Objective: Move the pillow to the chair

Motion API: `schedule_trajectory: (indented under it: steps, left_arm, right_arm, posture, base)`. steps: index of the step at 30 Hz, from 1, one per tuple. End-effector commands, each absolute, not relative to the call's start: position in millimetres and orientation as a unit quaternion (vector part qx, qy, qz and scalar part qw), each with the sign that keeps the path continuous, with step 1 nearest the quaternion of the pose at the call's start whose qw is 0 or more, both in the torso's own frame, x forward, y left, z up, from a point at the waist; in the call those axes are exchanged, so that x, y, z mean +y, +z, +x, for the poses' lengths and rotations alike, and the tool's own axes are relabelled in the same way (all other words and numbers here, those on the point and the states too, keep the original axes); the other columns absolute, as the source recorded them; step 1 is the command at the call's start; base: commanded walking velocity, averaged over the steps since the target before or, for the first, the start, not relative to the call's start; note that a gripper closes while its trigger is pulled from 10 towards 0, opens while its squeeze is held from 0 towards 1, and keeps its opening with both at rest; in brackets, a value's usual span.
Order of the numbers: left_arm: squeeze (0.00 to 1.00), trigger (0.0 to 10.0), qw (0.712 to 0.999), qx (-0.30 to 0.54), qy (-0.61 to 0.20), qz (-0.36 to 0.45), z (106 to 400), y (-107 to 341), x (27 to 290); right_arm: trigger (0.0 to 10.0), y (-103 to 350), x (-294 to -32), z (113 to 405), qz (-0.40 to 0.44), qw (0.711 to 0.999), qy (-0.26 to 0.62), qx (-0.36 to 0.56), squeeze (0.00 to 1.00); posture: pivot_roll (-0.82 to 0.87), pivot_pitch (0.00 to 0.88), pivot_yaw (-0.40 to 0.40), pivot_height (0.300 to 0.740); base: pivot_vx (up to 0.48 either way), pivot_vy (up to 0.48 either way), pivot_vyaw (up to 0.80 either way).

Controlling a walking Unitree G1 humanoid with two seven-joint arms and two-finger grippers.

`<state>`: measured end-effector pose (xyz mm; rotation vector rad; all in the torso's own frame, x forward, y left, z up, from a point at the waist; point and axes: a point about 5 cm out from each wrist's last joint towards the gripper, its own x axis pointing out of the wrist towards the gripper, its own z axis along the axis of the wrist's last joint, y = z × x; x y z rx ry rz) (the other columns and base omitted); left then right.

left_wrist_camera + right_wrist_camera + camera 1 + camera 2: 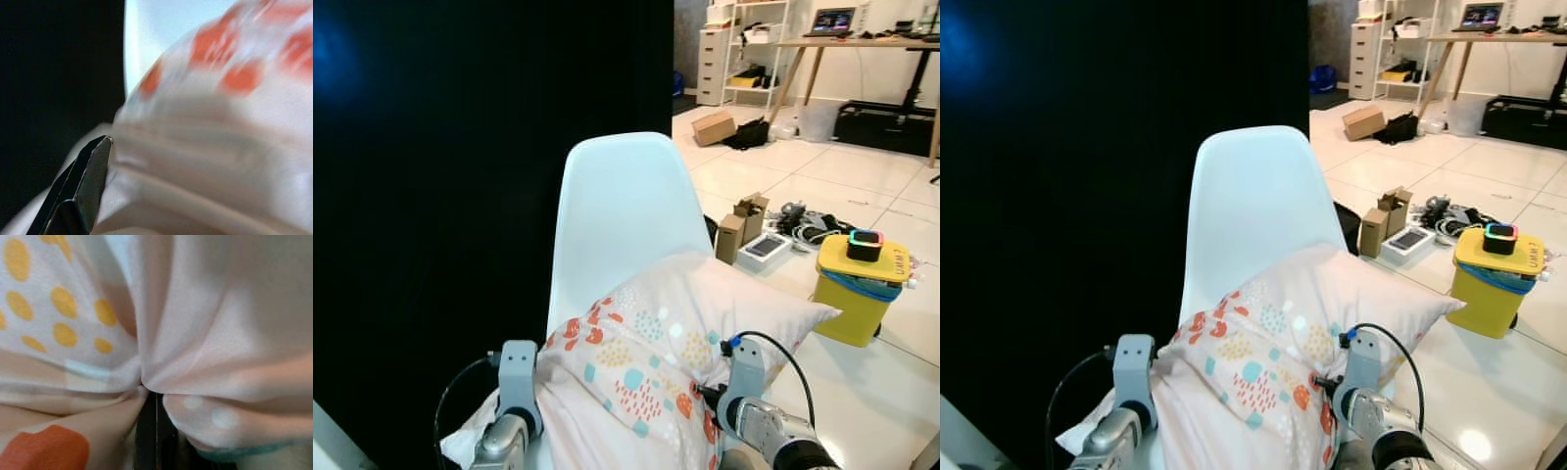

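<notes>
Already your patterned pillow (656,343) was over the white chair's (617,211) seat, against its backrest. Your left gripper (533,392) was at its side edge and right gripper (710,397) pinched its front; release remained.

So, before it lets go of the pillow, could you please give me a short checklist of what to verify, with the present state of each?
1. Pillow is over the chair: ok, it lies in front of the white backrest.
2. Right gripper has hold of the pillow: ok, cloth is bunched tight between its fingers.
3. Left gripper has hold of the pillow: cannot tell, one finger lies along the pillow's edge and the other is hidden.
4. Pillow rests fully on the seat: cannot tell, the seat is hidden under it.
5. Pillow's right corner is supported: not ok, it sticks out past the chair's side.
</notes>
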<state>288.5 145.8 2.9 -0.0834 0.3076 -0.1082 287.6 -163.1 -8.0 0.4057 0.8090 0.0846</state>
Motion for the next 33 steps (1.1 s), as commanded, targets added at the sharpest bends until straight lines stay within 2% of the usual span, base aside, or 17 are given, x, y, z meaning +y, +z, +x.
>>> schedule_trajectory:
  steps: [1, 2, 4, 5, 8, 9, 17, 18, 22, 26, 27, 28, 30, 31, 32, 33]
  left_arm:
    - [0.0, 10.0, 0.994, 0.087, -0.06, -0.041, 309.7, 30.7, 146.1]
    - [0.0, 10.0, 0.996, 0.061, -0.058, -0.033, 317.9, 42.5, 148.2]
    - [0.0, 10.0, 0.996, 0.061, -0.058, -0.033, 317.9, 42.5, 148.2]
    - [0.0, 10.0, 0.999, 0.01, -0.049, -0.009, 333.0, 67.6, 156.0]
    - [0.0, 10.0, 0.999, -0.01, -0.045, 0.001, 338.2, 77.7, 159.7]
    - [0.0, 10.0, 0.999, -0.037, -0.035, 0.01, 344.2, 91.5, 166.5]
    - [0.0, 10.0, 0.997, -0.052, -0.028, 0.039, 344.5, 97.1, 170.6]
    - [0.0, 10.0, 0.998, -0.044, -0.025, 0.042, 342.7, 93.2, 170.9]
    - [0.0, 10.0, 0.999, -0.025, -0.017, 0.044, 337.6, 83.0, 171.6]
    - [0.0, 10.0, 0.999, -0.003, -0.011, 0.044, 330.4, 70.9, 171.5]
    - [0.0, 10.0, 0.999, 0.001, -0.011, 0.043, 328.4, 68.0, 170.3]
    - [0.0, 10.0, 0.999, 0.001, -0.011, 0.043, 328.4, 68.0, 170.3]
    - [0.0, 10.0, 0.999, 0.009, -0.019, 0.041, 324.7, 62.9, 165.9]
    - [0.0, 10.0, 0.999, 0.009, -0.019, 0.041, 324.7, 62.9, 165.9]
    - [0.0, 10.0, 0.999, 0.012, -0.025, 0.042, 323.3, 60.8, 162.7]
    - [0.0, 10.0, 0.999, 0.013, -0.029, 0.044, 322.5, 59.7, 160.8]
  right_arm:
    - [10.0, 3.5, -140.0, 298.1, 0.23, 0.896, 0.089, 0.368, 0.0]
    - [10.0, 6.2, -131.9, 300.4, 0.234, 0.896, 0.107, 0.363, 0.0]
    - [10.0, 6.2, -131.9, 300.4, 0.234, 0.896, 0.107, 0.363, 0.0]
    - [10.0, 9.9, -116.0, 303.9, 0.236, 0.892, 0.134, 0.361, 0.0]
    - [10.0, 10.5, -109.6, 304.5, 0.231, 0.891, 0.145, 0.362, 0.0]
    - [10.0, 11.3, -98.7, 305.2, 0.224, 0.891, 0.158, 0.363, 0.0]
    - [10.0, 17.8, -73.5, 309.7, 0.203, 0.903, 0.178, 0.335, 0.03]
    - [10.0, 20.0, -67.9, 310.4, 0.199, 0.903, 0.19, 0.329, 1.0]
    - [10.0, 23.9, -68.0, 314.2, 0.175, 0.91, 0.199, 0.319, 1.0]
    - [10.0, 23.5, -93.5, 318.5, 0.147, 0.922, 0.177, 0.313, 1.0]
    - [10.0, 21.9, -110.1, 318.8, 0.139, 0.926, 0.161, 0.311, 1.0]
    - [10.0, 21.9, -110.1, 318.8, 0.139, 0.926, 0.161, 0.311, 1.0]
    - [10.0, 19.0, -152.9, 317.2, 0.098, 0.937, 0.117, 0.314, 1.0]
    - [10.0, 19.0, -152.9, 317.2, 0.098, 0.937, 0.117, 0.314, 1.0]
    - [10.0, 19.9, -178.9, 315.5, 0.082, 0.941, 0.088, 0.315, 1.0]
    - [10.0, 21.2, -194.2, 314.1, 0.073, 0.943, 0.071, 0.316, 1.0]
  posture:
    - [0.07, 0.0, 0.025, 0.554]
    - [0.07, 0.0, 0.028, 0.554]
    - [0.07, 0.0, 0.028, 0.554]
    - [0.07, 0.003, 0.027, 0.554]
    - [0.08, 0.007, 0.027, 0.554]
    - [0.08, 0.015, 0.026, 0.554]
    - [0.1, 0.034, 0.022, 0.554]
    - [0.1, 0.039, 0.019, 0.554]
    - [0.1, 0.045, 0.014, 0.554]
    - [0.1, 0.045, 0.01, 0.554]
    - [0.1, 0.044, 0.007, 0.554]
    - [0.1, 0.044, 0.007, 0.554]
    - [0.09, 0.041, 0.009, 0.554]
    - [0.09, 0.041, 0.009, 0.554]
    - [0.08, 0.04, 0.009, 0.554]
    - [0.08, 0.04, 0.009, 0.554]
  base:
    - [0.0, 0.0, 0.0]
    - [0.0, 0.0, 0.0]
    - [0.0, 0.0, 0.0]
    - [0.0, 0.0, 0.0]
    - [0.0, 0.0, 0.0]
    - [0.0, 0.0, 0.0]
    - [0.0, 0.0, 0.0]
    - [0.0, 0.0, 0.0]
    - [0.0, 0.0, 0.0]
    - [0.0, 0.0, 0.0]
    - [0.0, 0.0, 0.0]
    - [0.0, 0.0, 0.0]
    - [0.0, 0.0, 0.0]
    - [0.0, 0.0, 0.0]
    - [0.0, 0.0, 0.0]
    - [0.0, 0.0, 0.0]
